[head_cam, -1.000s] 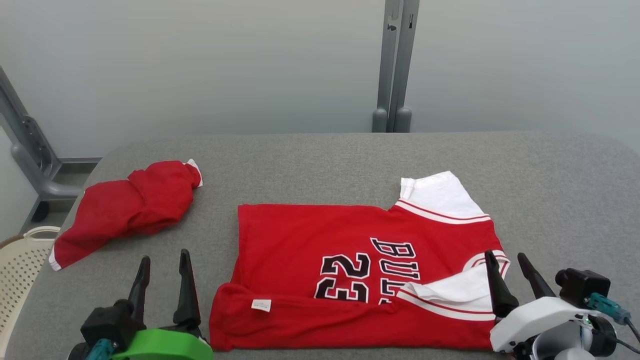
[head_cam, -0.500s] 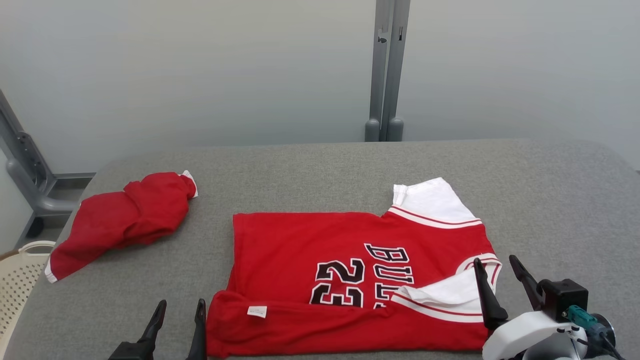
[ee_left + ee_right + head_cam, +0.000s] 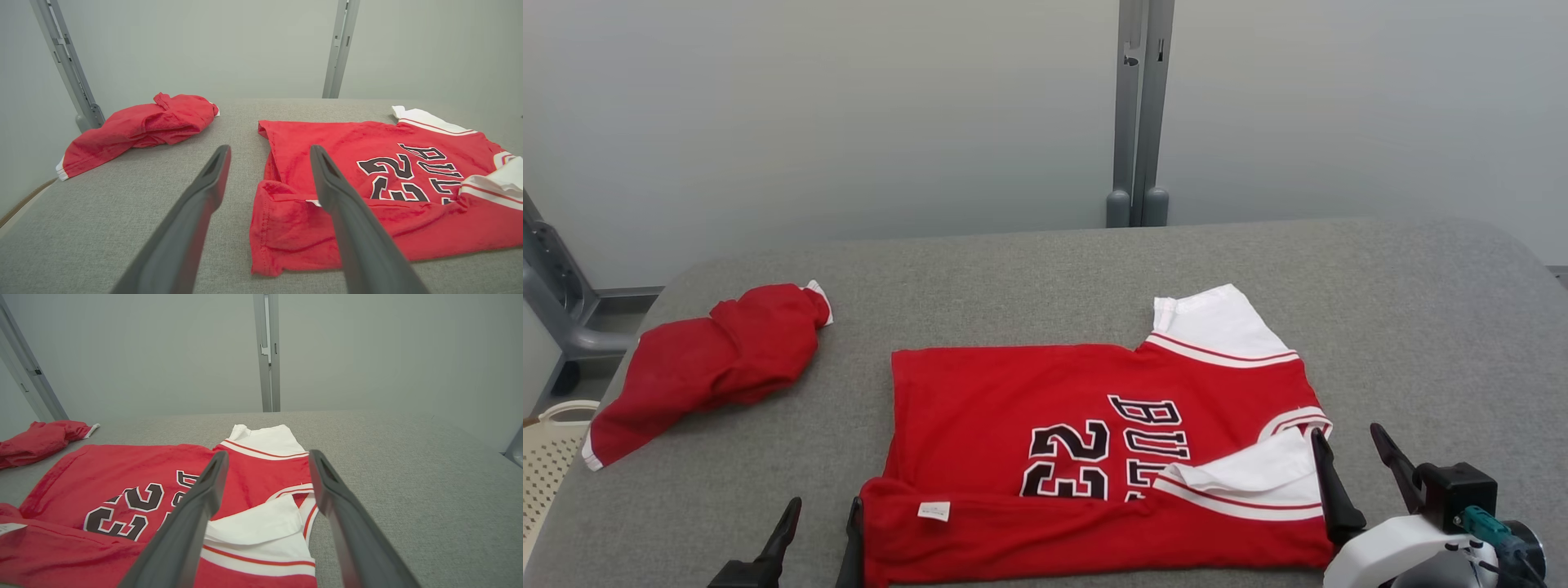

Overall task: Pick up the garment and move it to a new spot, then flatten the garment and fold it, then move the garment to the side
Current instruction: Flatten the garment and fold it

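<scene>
1. A red sports shirt [image 3: 1086, 441] with white sleeves and a black 23 on it lies spread out on the grey cloth table [image 3: 1421, 327]. It is near the front edge and a bit to the right.
2. Its front edge is folded over, and a small white tag [image 3: 934, 511] shows on the fold.
3. The left gripper [image 3: 823, 506] is at the shirt's front left corner. Its two dark fingers are wide apart and hold nothing. One finger is just beside the corner; I cannot tell if it touches.
4. The right gripper [image 3: 1346, 433] is at the front right corner, by the folded white sleeve. Its fingers are wide apart too, with nothing in them.
5. A crumpled red cloth bundle [image 3: 711, 359] with white trim sits well apart, at the table's left side.
6. A cream plastic basket [image 3: 547, 441] with holes peeks out past the table's left edge.
7. A grey metal post [image 3: 1135, 106] stands behind the table.
</scene>
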`<state>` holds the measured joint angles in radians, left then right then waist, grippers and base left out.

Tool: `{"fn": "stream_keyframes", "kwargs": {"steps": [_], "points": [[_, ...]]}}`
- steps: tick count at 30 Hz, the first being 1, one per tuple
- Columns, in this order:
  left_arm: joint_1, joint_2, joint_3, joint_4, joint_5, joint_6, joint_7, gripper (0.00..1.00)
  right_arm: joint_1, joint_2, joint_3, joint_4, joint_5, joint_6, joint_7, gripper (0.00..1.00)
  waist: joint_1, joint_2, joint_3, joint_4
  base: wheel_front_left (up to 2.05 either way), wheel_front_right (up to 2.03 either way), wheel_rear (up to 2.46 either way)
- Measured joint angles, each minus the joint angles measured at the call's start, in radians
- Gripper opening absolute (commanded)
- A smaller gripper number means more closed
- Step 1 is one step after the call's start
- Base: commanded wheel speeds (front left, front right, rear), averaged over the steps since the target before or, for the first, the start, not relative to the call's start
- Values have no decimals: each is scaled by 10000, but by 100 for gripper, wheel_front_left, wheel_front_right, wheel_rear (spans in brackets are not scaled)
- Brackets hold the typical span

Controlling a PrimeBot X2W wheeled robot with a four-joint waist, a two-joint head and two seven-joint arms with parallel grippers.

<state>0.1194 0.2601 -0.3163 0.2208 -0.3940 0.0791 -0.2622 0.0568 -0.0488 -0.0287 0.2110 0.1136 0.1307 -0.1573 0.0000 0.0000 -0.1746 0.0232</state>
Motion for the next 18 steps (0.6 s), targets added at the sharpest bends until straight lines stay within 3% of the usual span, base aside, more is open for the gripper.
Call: {"fn": "stream_keyframes", "kwargs": {"steps": [11, 18], "points": [[-68, -2, 33, -44, 61, 17, -2, 100, -7, -2, -4, 21, 150, 0, 209, 100, 0, 0, 114, -1, 0, 0, 0], [-500, 19, -109, 31, -65, -107, 606, 100, -573, -2, 303, 12, -36, 0, 1567, 100, 0, 0, 338, -95, 0, 0, 0]]}}
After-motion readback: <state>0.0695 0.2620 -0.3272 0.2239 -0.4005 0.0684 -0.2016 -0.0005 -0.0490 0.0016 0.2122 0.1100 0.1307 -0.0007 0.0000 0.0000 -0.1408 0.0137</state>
